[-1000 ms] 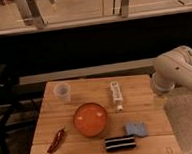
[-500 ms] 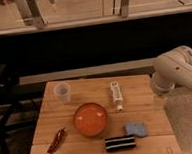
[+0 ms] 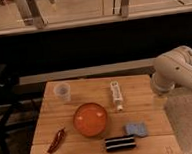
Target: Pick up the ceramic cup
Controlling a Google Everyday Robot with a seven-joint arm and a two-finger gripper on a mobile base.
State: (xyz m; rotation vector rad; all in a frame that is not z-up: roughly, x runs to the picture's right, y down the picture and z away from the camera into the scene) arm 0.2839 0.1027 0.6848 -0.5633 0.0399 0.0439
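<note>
clerk: first item, the ceramic cup?

inspector: ceramic cup (image 3: 62, 91) stands upright, rim up, on the wooden table (image 3: 147, 105), toward the far left corner as viewed. nothing touches it. its nearest neighbour is the orange bowl (image 3: 91, 119), which sits nearer the front and to the right, apart from the cup.

clerk: and the gripper?

inspector: gripper is in frame at the end of the white arm (image 3: 177, 75), above the table's right side, the arm running off the right edge and well apart from the cup. the jaws stand apart.

clerk: remaining items?

inspector: white bottle (image 3: 116, 95) lies on its side just right of the bowl (narrow end toward the front). blue sponge (image 3: 135, 129) sits front right, with a black-and-white striped packet (image 3: 120, 143) just beside it at the front edge. a red object (image 3: 57, 140) lies front left, possibly a chilli pepper; i cannot confirm that.
</note>
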